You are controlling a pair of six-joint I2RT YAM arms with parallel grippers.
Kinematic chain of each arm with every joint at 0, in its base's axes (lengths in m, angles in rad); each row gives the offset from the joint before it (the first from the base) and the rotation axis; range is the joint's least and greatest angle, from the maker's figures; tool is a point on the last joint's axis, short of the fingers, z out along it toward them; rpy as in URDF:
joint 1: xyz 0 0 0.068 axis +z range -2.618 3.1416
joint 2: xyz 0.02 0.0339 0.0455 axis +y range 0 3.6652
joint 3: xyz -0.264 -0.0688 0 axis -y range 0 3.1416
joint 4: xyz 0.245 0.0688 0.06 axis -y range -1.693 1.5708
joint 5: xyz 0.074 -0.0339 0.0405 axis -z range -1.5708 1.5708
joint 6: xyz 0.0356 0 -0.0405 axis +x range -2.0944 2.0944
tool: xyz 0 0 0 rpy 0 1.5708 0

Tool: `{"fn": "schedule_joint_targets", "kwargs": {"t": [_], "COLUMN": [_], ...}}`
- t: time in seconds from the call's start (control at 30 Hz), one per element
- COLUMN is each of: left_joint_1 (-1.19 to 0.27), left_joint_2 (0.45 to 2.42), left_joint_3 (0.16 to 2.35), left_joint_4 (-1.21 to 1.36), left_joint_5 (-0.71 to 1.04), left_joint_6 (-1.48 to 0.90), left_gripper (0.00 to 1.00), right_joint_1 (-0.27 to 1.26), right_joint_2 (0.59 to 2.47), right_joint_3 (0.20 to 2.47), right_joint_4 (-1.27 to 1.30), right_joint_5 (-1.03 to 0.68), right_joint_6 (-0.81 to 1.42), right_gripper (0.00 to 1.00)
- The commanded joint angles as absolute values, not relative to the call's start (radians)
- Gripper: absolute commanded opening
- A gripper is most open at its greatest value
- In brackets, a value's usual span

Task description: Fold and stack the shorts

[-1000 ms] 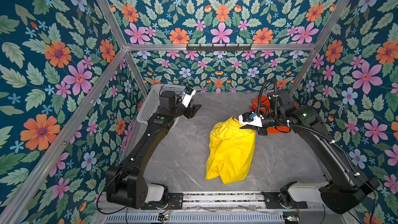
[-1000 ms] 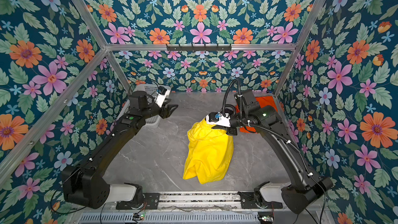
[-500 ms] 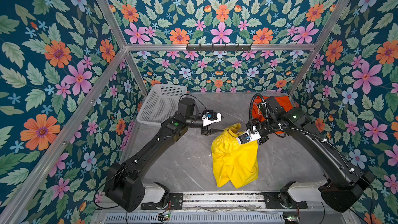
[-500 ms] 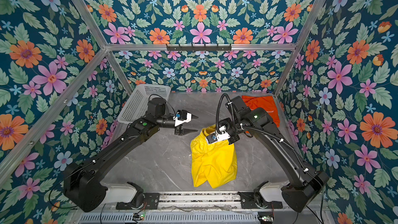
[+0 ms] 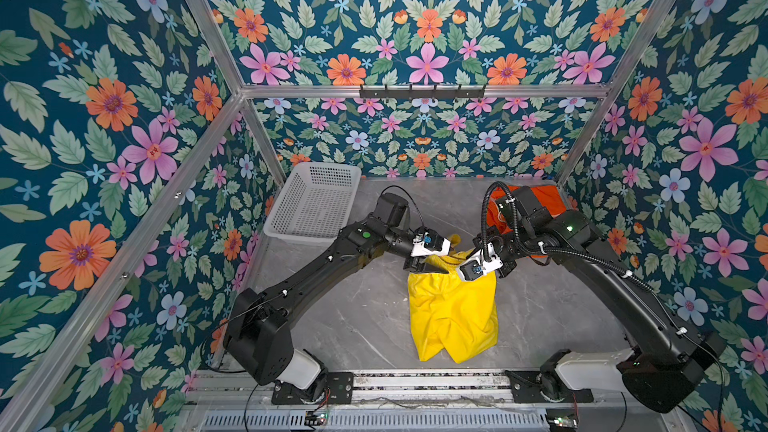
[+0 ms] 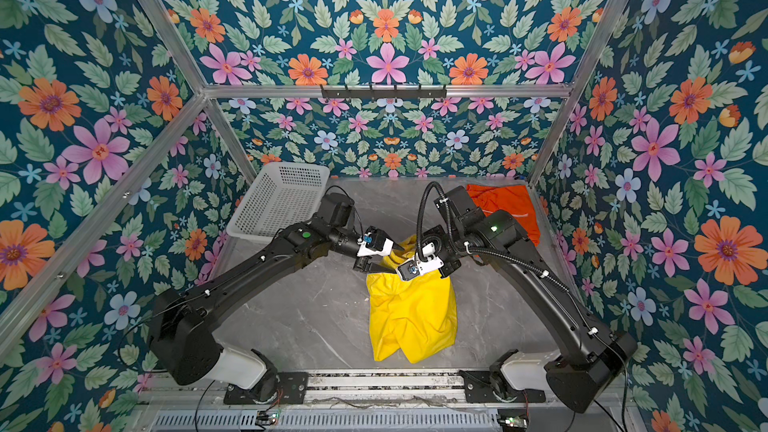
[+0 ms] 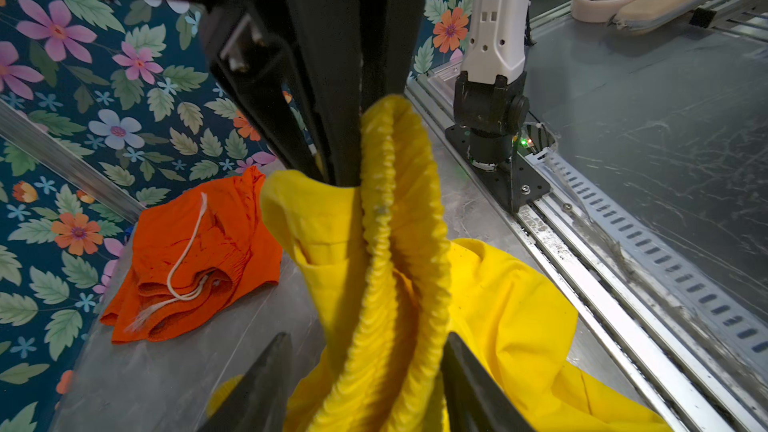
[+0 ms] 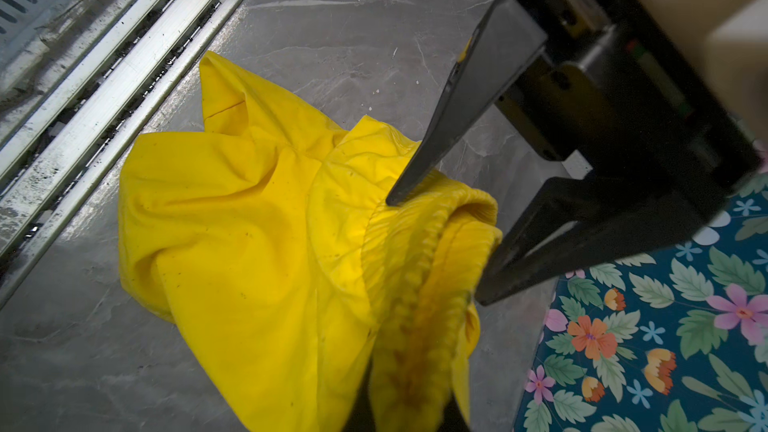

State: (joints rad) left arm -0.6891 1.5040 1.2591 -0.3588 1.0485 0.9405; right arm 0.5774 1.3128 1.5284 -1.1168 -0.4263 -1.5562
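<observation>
Floral walls [image 5: 124,118] are boxing in a grey marbled tabletop [image 5: 365,317], and there is plenty of room. The white basket [image 5: 303,236] is sitting in the far left corner, and the orange shorts [image 6: 505,205] are lying folded in the far right one, well apart from the action. Centre stage, the yellow shorts [image 5: 453,313] are hanging by their gathered waistband [image 7: 395,184], legs trailing on the table with the hems near the front rail [image 5: 415,382]. The right gripper [image 8: 434,249] is doing the lifting, jaws clamped tight on a bunched fold of that band. The left gripper [image 7: 368,336] is straddling the same band close by, jaws standing apart on either side (fabric is filling the gap, so I cannot tell whether they are pressing). By my reading this is the spreading-out step, with folding of the yellow pair not yet begun. The next move is calling for a firm second pinch, then the two grips drawing apart to pull the band straight and lay the pair flat. Bare table is lying open to the left of the cloth, while the rail side is offering little slack.
</observation>
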Motion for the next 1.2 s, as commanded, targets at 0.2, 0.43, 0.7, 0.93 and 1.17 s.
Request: {"fn": "schedule_joint_targets", "kwargs": {"t": [0.2, 0.43, 0.7, 0.93, 1.17], "left_joint_1": [-0.692, -0.69, -0.69, -0.729, -0.776], "left_joint_2": [1.465, 1.354, 1.452, 1.582, 1.773], "left_joint_3": [1.231, 1.239, 1.685, 1.952, 1.876], "left_joint_4": [-0.318, -0.127, -0.511, -0.714, -0.741], "left_joint_5": [0.898, 0.323, -0.343, -0.555, -0.214], "left_joint_6": [0.826, 0.328, 0.136, 0.12, -0.177], "left_gripper": [0.01, 0.0, 0.0, 0.0, 0.0], "right_joint_1": [0.471, 0.431, 0.392, 0.387, 0.328], "right_joint_2": [1.255, 1.091, 1.142, 1.187, 1.141], "right_joint_3": [1.465, 1.215, 1.215, 1.175, 1.019], "right_joint_4": [-0.904, -0.388, -0.374, -0.343, -0.322], "right_joint_5": [-0.578, -0.433, -0.347, -0.34, -0.323], "right_joint_6": [-1.276, -0.564, -0.093, 0.191, 0.454], "right_gripper": [0.02, 0.73, 0.85, 0.87, 0.87]}}
